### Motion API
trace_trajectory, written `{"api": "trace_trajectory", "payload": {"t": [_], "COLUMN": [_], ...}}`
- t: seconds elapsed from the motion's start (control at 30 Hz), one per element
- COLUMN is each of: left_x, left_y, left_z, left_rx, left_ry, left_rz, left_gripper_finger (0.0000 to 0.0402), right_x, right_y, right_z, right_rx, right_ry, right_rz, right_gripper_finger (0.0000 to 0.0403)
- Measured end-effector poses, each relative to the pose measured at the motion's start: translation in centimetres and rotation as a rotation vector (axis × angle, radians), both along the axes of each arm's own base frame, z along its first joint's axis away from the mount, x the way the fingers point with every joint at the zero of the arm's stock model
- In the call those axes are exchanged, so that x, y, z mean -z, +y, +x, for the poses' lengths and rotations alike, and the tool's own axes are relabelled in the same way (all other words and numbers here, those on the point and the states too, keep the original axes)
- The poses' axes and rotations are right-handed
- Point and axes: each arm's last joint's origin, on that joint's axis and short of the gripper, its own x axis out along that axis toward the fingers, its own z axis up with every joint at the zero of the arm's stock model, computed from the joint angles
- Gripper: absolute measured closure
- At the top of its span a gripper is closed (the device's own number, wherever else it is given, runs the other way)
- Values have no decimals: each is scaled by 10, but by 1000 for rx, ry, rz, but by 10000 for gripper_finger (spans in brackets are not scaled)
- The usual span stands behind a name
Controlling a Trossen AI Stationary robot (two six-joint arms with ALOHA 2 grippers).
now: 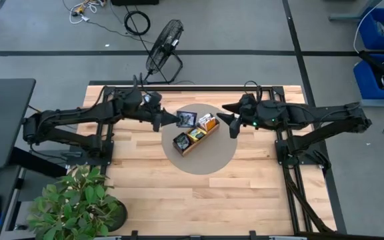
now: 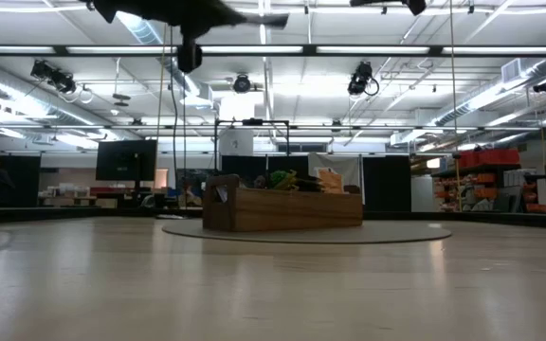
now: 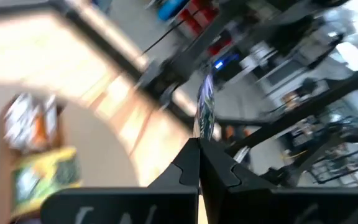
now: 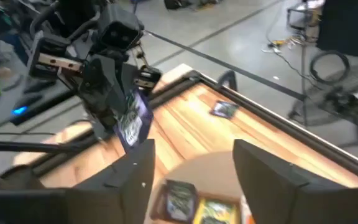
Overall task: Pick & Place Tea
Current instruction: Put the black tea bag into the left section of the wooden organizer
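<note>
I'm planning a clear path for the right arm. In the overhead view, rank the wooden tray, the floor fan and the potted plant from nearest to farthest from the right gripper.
From the open right gripper:
1. the wooden tray, right beside it at the table's centre.
2. the floor fan, on the floor off the table.
3. the potted plant, at the table's corner on the left arm's side.

high view: overhead, straight down, far, whole table [image 1: 145,193]
low view: tabletop level, across to tray [image 2: 282,209]
wrist views: close, past own fingers
shared: tray, round mat [image 1: 215,160]
</note>
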Motion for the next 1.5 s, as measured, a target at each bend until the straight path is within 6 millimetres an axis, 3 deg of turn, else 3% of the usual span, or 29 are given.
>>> {"api": "trace_trajectory", "payload": {"t": [0.2, 0.53, 0.9, 1.27, 1.5], "left_x": [15, 41, 47, 45, 54], "left_y": [4, 13, 24, 45, 58], "left_z": [-5, -12, 13, 53, 68], "left_rx": [2, 50, 165, 167, 186], "left_ry": [157, 385, 647, 728, 944], "left_rz": [-82, -268, -249, -185, -115], "left_gripper_finger": [400, 401, 401, 401, 401], "right_x": [9, 17, 19, 22, 22], "right_y": [-1, -5, -9, -9, -9], "right_z": [-7, -12, -13, -15, -16], "right_rx": [46, 104, 129, 140, 139], "right_ry": [101, 174, 198, 227, 233], "right_rz": [22, 26, 37, 50, 49], "right_gripper_finger": [146, 140, 140, 140, 140]}}
